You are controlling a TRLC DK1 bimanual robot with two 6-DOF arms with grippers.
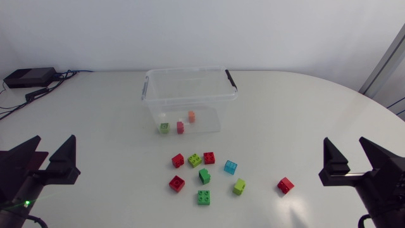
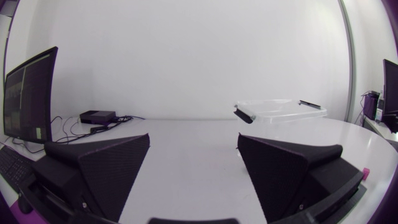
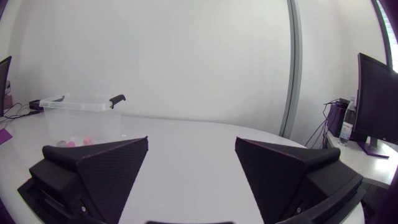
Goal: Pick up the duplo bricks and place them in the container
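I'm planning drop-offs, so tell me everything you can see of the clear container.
The container is a clear plastic-looking box, lidless, with a black handle at each end. It stands upright on the white table, beyond the loose bricks. Inside lie a green brick, a pink brick and an orange brick. Nothing else touches it.

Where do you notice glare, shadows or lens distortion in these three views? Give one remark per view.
Head view: soft even light, a pale bright patch on the table by the lone red brick. Left wrist view: fisheye curves the table's far edge and tilts the container. Right wrist view: the same curving.
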